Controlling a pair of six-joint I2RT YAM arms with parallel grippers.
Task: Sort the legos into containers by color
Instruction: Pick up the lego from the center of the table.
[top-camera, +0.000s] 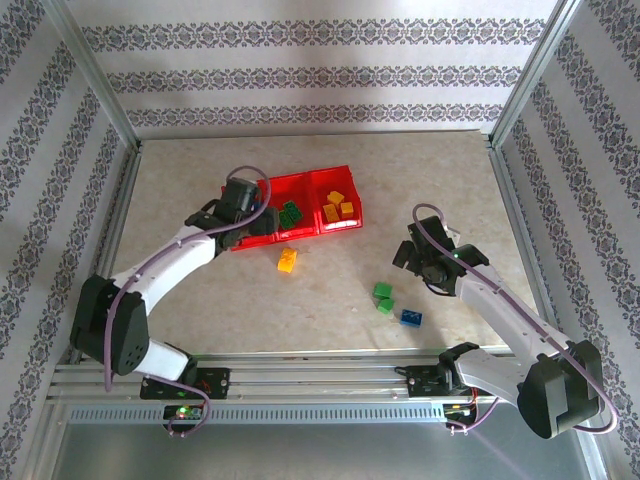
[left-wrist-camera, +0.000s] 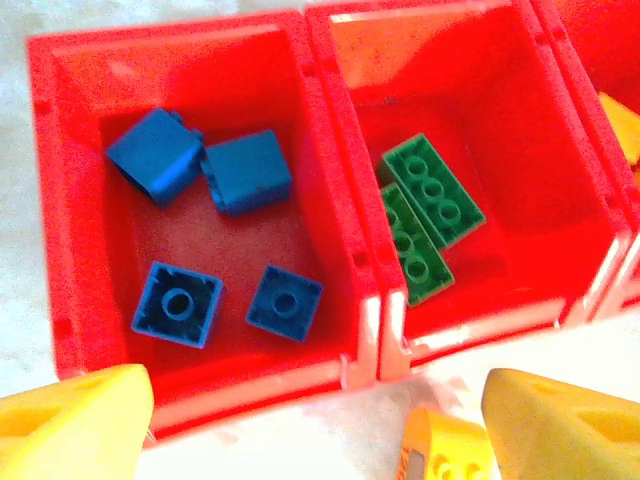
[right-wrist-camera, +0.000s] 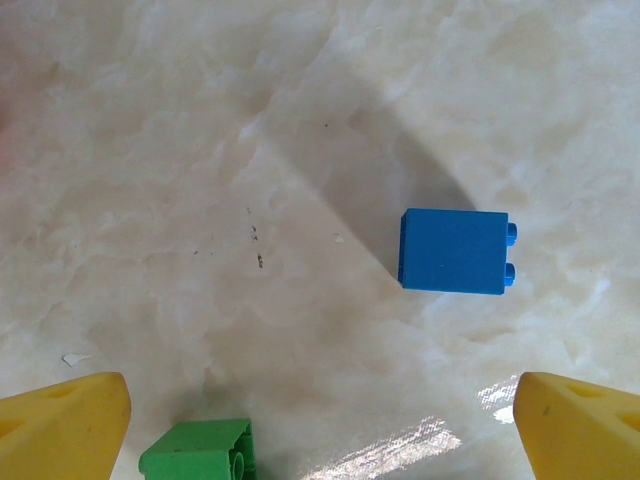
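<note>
– Legos (left-wrist-camera: 178, 303) first: how far along is the sorting?

– More than half done, I'd judge. In the red tray (top-camera: 300, 185), the left compartment (left-wrist-camera: 230, 250) holds four blue bricks (left-wrist-camera: 245, 170). The middle compartment (left-wrist-camera: 520, 130) holds two long green bricks (left-wrist-camera: 432, 190) lying side by side. The right compartment (top-camera: 335, 180) has several yellow and orange pieces (top-camera: 338, 207).

– And outside the tray?

– Four that I can see on the table (top-camera: 450, 180). A loose yellow brick (top-camera: 288, 260) lies just in front of the tray, by the middle compartment. Well to the right sits a loose green pair (top-camera: 383, 291), close together, with a single blue brick (top-camera: 411, 318) just beside them.

– What is the left gripper (left-wrist-camera: 315, 430) doing?

– Its fingers are spread wide and it holds nothing. It hangs over the near wall of the tray. In its wrist view the loose yellow brick shows at the bottom edge between the fingers, close to the right-hand one. I cannot tell whether they touch.

– And the right gripper (right-wrist-camera: 320, 430)?

– Also wide apart and empty, above the bare table near the loose group. Its camera shows the single blue brick lying on its side ahead of the fingers. One green brick peeks in at the bottom, near the left-hand finger. Neither brick is touched.
</note>
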